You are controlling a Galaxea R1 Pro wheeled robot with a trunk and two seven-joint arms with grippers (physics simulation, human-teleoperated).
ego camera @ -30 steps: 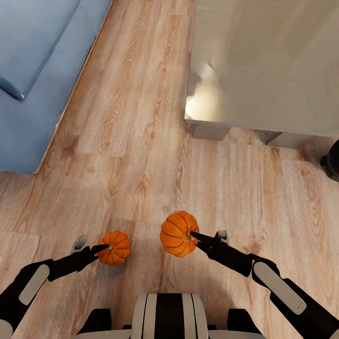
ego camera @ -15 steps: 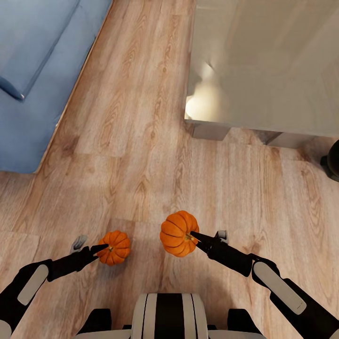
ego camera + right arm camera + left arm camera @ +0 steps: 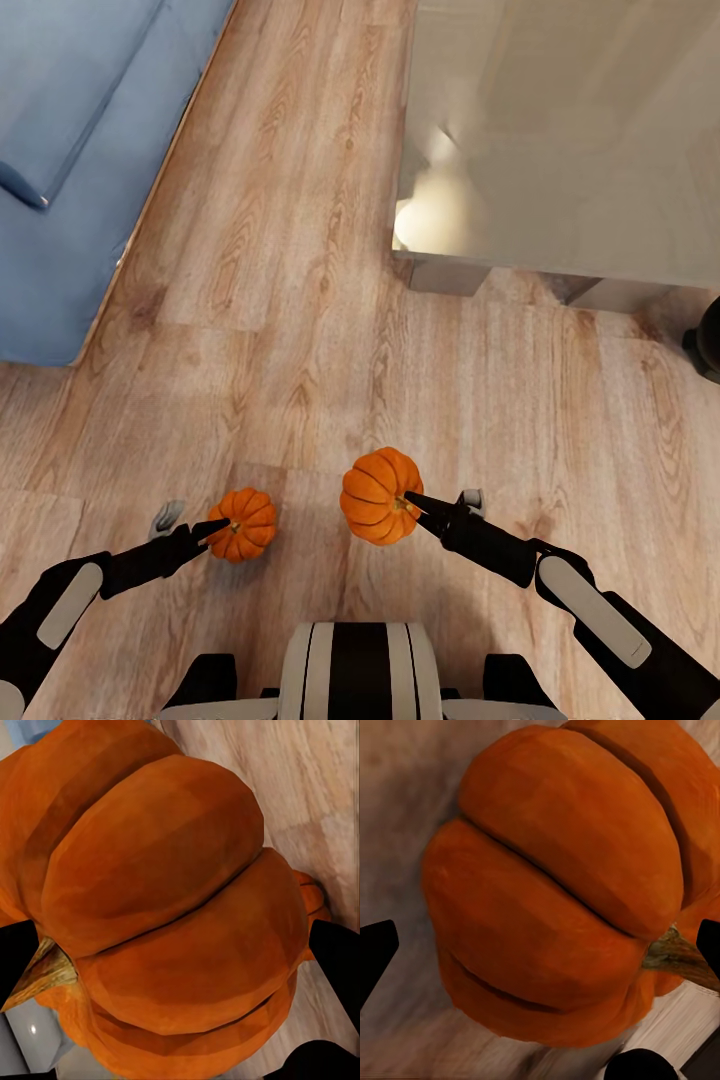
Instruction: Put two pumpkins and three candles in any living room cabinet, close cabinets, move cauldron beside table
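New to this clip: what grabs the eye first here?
Two orange pumpkins, one resting on the wood floor, one pinched above it: the left pumpkin between the left hand's open fingers, the right pumpkin in the right hand. A blue sofa sits ahead left, a glossy grey table ahead right.

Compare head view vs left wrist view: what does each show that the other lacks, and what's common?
Head view alone: the right gripper at the larger pumpkin, the blue sofa, the glossy pale table, a dark object at the right edge, both arms and the robot's trunk.

Left wrist view alone: close detail of the smaller pumpkin, namely its ribs and greenish-brown stem, with dark fingertips at either side.

Shared: the smaller pumpkin, the left gripper at it, and the wood floor.
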